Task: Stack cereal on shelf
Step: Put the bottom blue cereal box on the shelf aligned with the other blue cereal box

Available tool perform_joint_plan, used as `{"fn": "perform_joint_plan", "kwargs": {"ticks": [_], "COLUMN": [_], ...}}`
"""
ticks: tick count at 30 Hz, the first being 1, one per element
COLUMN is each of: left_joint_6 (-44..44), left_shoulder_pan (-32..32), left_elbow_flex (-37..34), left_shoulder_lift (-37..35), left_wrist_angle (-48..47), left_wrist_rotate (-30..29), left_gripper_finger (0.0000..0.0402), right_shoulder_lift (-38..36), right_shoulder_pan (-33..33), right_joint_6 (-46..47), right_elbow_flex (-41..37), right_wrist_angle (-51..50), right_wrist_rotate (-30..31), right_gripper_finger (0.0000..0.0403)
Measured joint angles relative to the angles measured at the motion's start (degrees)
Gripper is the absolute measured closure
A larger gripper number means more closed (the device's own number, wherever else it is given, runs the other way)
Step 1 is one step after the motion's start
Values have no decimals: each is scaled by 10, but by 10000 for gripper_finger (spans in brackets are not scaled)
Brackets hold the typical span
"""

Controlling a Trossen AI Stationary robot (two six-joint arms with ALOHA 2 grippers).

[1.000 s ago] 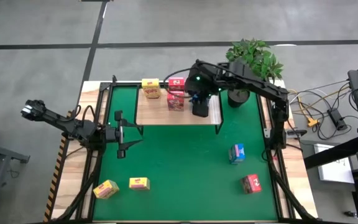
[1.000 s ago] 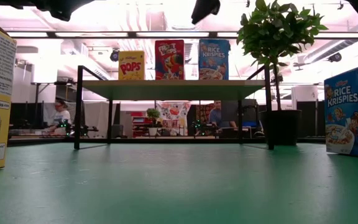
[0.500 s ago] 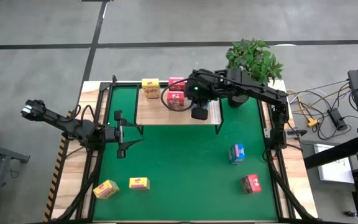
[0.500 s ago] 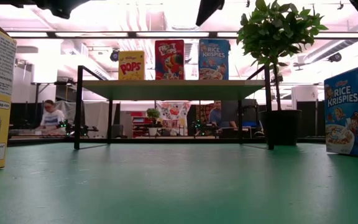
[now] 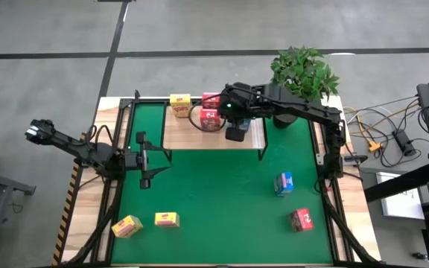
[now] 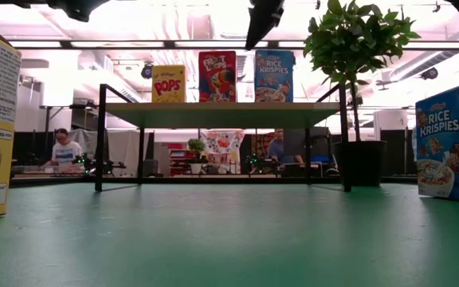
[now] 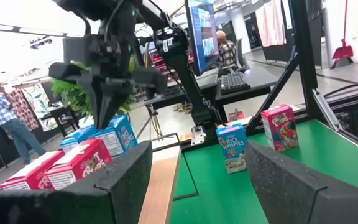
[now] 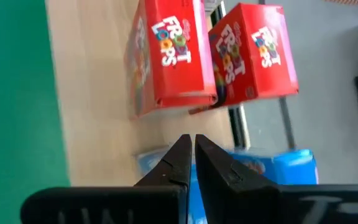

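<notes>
The light-wood shelf (image 5: 185,134) stands at the mat's far edge. On it stand a yellow box (image 5: 180,104), two red boxes (image 5: 211,112) and blue boxes (image 8: 278,171). My right gripper (image 8: 192,140) hovers shut above the shelf's right part, over a blue box (image 6: 274,76), touching nothing. Loose on the mat are two yellow boxes (image 5: 127,225) (image 5: 167,219), one blue (image 5: 284,183) and one red (image 5: 302,219). My left gripper (image 5: 144,160) waits open over the mat's left side.
A potted plant (image 5: 302,74) stands just right of the shelf's far corner. Black frame rails (image 5: 326,149) run along the mat's sides. The mat's middle (image 5: 214,193) holds no objects. People are in the room beyond the table.
My right arm's wrist has swung a little toward the table's left above the shelf, and the gripper has tipped and sunk slightly over the blue box. The boxes have stayed where they were.
</notes>
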Motion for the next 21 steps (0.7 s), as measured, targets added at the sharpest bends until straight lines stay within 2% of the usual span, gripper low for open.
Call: {"fn": "perform_joint_plan", "kwargs": {"ticks": [7,21], "left_joint_6": [0,4], "left_shoulder_pan": [0,1], "left_elbow_flex": [0,0], "left_shoulder_lift": [0,0], "left_wrist_angle": [2,4], "left_wrist_rotate": [0,0], "left_gripper_finger": [161,161], "right_shoulder_lift": [0,0], "right_shoulder_pan": [-5,-22], "right_joint_6": [-20,-10], "right_elbow_flex": [-14,-16], "right_wrist_angle": [9,-9], "right_wrist_rotate": [22,23], "right_gripper_finger": [390,390]}}
